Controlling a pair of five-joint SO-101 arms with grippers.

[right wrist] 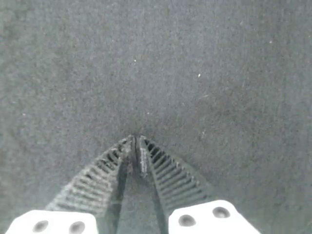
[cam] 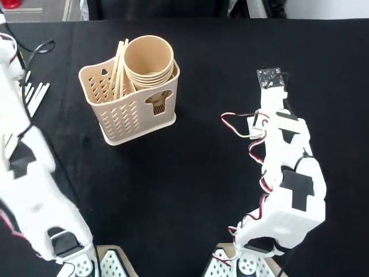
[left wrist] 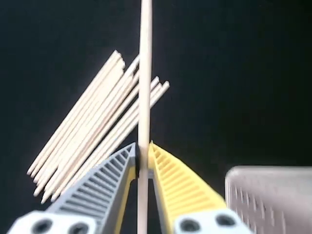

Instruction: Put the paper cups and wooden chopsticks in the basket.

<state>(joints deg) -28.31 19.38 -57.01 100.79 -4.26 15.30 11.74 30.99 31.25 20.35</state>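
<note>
**High view.** The basket (cam: 130,118) stands upright on the black cloth (cam: 190,173), towards the far left of the table. A nest of cups (cam: 149,57) fills its right compartment. A few chopsticks (cam: 119,66) stand on end in its left one. A pile (cam: 34,95) of further sticks lies flat near the left edge, apart from the basket and beside the left arm (cam: 29,173). The right arm (cam: 285,173) reaches over bare cloth well to the basket's right, its claw (cam: 271,78) pointing away from the bases. The left arm is therefore much the nearer to the pile. From the pile, the basket lies towards the table's middle. Past the far edge, the room is a narrow band that shows too little to describe.

**Left wrist view.** The left claw (left wrist: 143,151) is pinched onto one stick (left wrist: 145,73). Its long axis runs straight out through the tips along the claw's mid-line. The stick crosses the pile at a slant, and it seems to be raised off the pile, though this cannot be confirmed. A corner of the basket's pierced wall shows close beside the yellow jaw. In judgement, the stick must be swung across to the basket and stood on end to enter the left compartment.

**Right wrist view.** The right claw's tips are closed together with nothing between them. They sit over plain, faintly speckled cloth, with no task item near.
</note>
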